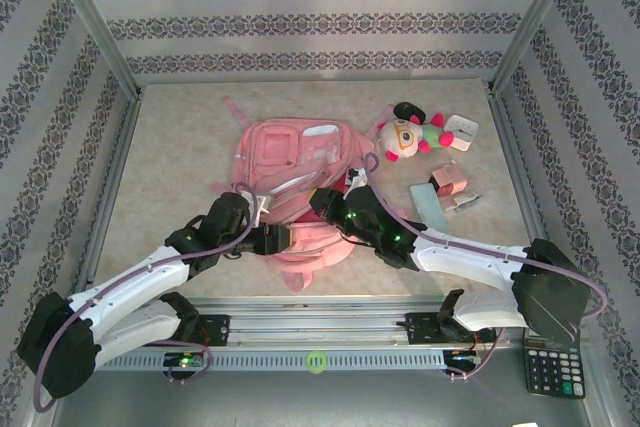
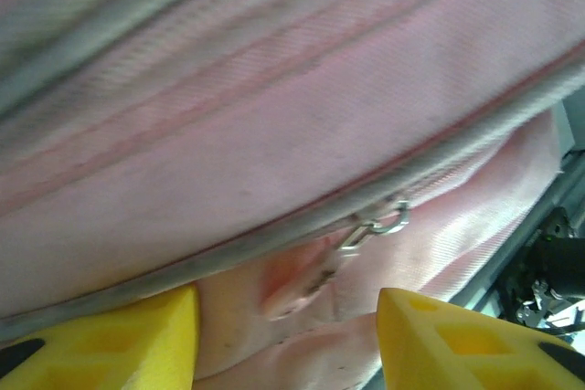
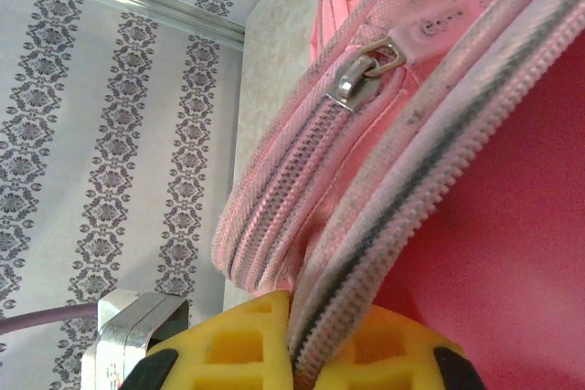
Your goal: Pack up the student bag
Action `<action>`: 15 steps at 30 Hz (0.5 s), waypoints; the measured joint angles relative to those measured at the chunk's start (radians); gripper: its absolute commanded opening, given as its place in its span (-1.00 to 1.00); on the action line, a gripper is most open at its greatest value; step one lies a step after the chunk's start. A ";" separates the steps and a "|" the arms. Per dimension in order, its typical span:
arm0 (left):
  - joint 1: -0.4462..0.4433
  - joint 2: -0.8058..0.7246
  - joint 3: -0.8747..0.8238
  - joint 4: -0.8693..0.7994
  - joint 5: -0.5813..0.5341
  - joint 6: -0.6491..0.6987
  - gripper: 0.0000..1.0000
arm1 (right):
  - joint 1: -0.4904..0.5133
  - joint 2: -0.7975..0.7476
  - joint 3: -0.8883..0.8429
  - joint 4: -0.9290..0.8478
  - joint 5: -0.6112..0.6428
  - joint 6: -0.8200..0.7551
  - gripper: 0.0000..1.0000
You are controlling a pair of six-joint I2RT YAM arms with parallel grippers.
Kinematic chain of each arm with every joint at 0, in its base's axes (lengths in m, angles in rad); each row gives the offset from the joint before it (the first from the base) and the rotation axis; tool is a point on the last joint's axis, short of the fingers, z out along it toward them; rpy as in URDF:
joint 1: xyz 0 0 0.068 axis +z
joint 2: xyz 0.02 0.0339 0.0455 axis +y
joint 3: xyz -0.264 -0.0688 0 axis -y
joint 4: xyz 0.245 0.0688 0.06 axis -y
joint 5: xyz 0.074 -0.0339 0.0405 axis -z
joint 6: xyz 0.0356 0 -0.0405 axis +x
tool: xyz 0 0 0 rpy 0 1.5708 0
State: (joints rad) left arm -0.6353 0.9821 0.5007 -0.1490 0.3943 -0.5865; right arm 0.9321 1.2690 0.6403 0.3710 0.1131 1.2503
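Top external view: nearest the bases, the left gripper (image 1: 283, 238) sat at the near edge of the large soft pink fabric backpack (image 1: 295, 152), its yellow fingers (image 2: 119, 340) standing apart around a small metal zipper pull (image 2: 375, 226). The right gripper (image 3: 292, 340) was clamped tight on the backpack's zipper band (image 3: 366, 253). The backpack lay flat mid-table, with a small plush toy (image 1: 405, 134) beyond on the right.

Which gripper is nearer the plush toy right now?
Right. The right gripper is near the middle of the student bag, somewhat nearer the plush toy; the left gripper is at the bag's near edge, farther off.
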 measured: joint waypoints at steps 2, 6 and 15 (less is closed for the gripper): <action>-0.024 0.008 0.000 0.024 -0.007 -0.004 -0.15 | 0.000 0.000 0.000 0.000 0.001 0.000 -1.00; -0.056 0.011 0.000 0.084 -0.011 -0.010 -0.27 | 0.000 0.000 0.000 0.000 0.000 0.000 -1.00; -0.063 0.021 0.001 0.085 -0.090 -0.002 -0.80 | 0.000 0.000 0.000 0.000 0.003 0.000 -1.00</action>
State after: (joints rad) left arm -0.6987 1.0035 0.5014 -0.0639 0.3042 -0.5880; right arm 0.9325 1.2686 0.6403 0.3710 0.1158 1.2503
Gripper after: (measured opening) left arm 0.186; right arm 0.057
